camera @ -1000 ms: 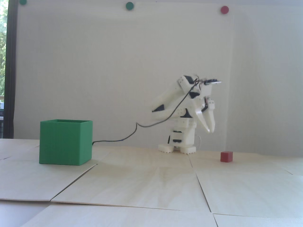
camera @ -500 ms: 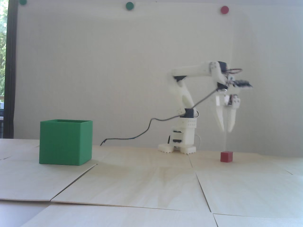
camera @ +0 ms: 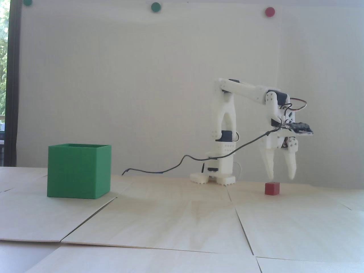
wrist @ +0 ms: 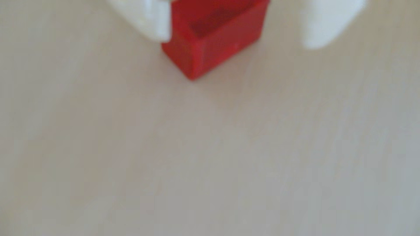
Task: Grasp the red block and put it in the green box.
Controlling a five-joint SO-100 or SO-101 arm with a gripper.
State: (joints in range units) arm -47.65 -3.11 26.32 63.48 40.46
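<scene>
— As far as I can tell from the fixed view, the pincer (camera: 282, 178) hangs spread wide, tips down, gripping nothing, just above the red block (camera: 272, 188).

— Straight above it?

— Not quite. The left fingertip (camera: 271, 175) sits right over the block's top, nearly touching, while the other one points at bare worktop (camera: 182, 221) to the right. So the block lies under the left side of the gap, not its middle.

— Does the wrist view agree?

— Roughly. The block (wrist: 216, 38) shows between the two white tips, hard against the left one and well clear of the right one. It is blurred, mind, but the block looks turned, one corner pointing toward the camera, so the fingers wouldn't meet flat faces squarely.

— A cube has no long side anyway.

— True. I'd guess it needs a small nudge leftward in the fixed view before dropping, or that left tip lands on top of the block.

— And room around it?

— Plenty. Nothing stands near the block. The green box (camera: 78, 171) sits far to the left, beyond the arm's base, top open, with clear worktop between. A black cable (camera: 182, 159) trails from the wrist down that way; it might drag on the swing across.
</scene>
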